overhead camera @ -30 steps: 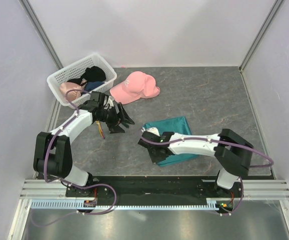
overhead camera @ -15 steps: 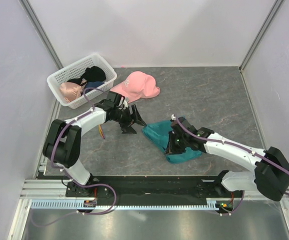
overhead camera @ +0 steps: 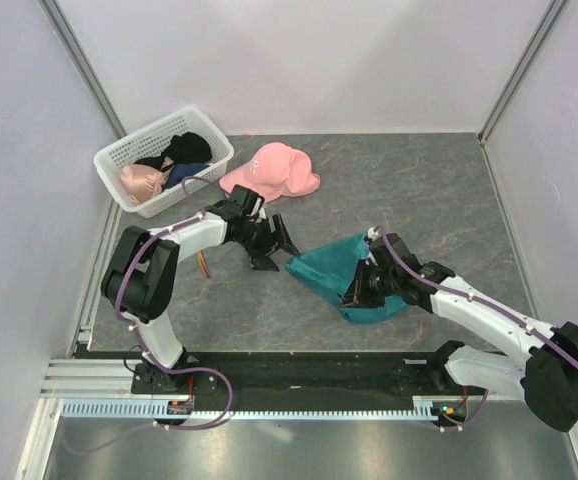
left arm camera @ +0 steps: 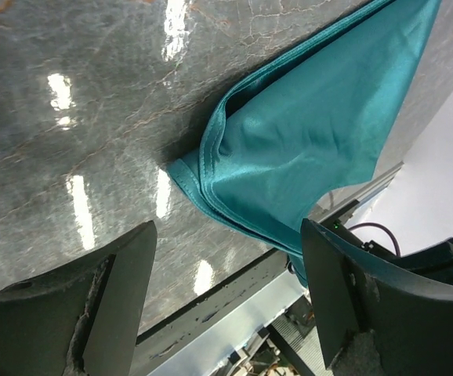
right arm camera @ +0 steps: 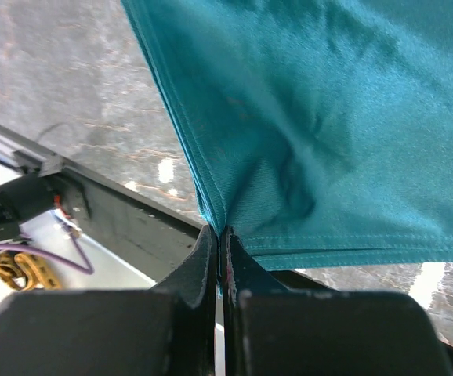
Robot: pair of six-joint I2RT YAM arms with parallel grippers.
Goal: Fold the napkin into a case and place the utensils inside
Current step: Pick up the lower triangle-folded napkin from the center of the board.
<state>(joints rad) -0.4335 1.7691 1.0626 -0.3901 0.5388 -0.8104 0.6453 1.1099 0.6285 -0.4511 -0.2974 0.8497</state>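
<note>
The teal-green napkin lies loosely folded on the table's near middle. My right gripper is shut on one corner of it and holds that corner raised over the cloth; in the right wrist view the cloth fans out from the closed tips. Just left of the napkin's left corner, my left gripper stands open and holds nothing. In the left wrist view its fingers frame the layered edge of the napkin. One thin orange-and-purple utensil lies beside the left arm.
A white basket with dark and pink items stands at the back left. A pink cap lies to its right, just behind the left gripper. The table's near edge with the black rail runs close in front of the napkin.
My right gripper has lifted the napkin corner and carried it a little to the right. My left gripper has moved right, up to the napkin's left corner, still open.
</note>
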